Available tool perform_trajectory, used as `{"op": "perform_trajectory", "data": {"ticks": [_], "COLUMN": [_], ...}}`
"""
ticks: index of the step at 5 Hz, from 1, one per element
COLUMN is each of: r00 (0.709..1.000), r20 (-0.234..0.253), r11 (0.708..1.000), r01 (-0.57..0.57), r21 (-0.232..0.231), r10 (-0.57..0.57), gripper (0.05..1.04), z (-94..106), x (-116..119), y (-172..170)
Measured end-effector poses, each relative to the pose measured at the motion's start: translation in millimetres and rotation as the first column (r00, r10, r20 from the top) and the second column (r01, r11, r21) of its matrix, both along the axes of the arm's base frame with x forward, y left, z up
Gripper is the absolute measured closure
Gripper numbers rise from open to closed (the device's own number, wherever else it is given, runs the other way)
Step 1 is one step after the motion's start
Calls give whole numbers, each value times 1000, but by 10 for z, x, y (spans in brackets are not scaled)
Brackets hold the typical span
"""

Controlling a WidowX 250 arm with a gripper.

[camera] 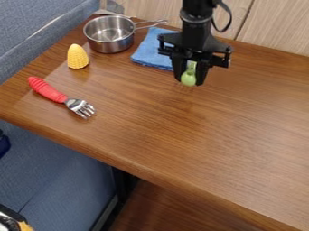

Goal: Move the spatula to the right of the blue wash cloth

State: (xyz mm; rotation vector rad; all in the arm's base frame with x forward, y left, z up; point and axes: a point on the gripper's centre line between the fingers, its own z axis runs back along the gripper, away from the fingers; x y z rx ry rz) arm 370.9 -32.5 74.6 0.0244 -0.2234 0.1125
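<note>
Green spatula [189, 80] in gripper [190, 76], jaws closed on it, by right side of cloth [151, 48] near back edge of worktop [235, 131]. Ease rightward along edge, clear cloth, lower gently, then release.

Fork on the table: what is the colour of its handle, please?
The fork handle is red, seen best in the camera view.

From here I see a brown wood-grained bench [199, 131], a blue cloth [149, 50] and yellow corn [77, 57]. My end effector [191, 74] is black. The fork handle [46, 89] is red.
</note>
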Motion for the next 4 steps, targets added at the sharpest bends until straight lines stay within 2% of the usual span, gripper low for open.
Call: {"op": "perform_trajectory", "data": {"ticks": [1,3,4], "r00": [1000,999,999], "r20": [-10,-23,-24], "r11": [1000,999,999], "r01": [9,37,48], "r21": [2,-2,-8], "r10": [-9,-37,-48], "gripper": [668,668,591], "z": [-156,-282,-283], "x": [91,152,185], "y": [-12,-41,-58]}}
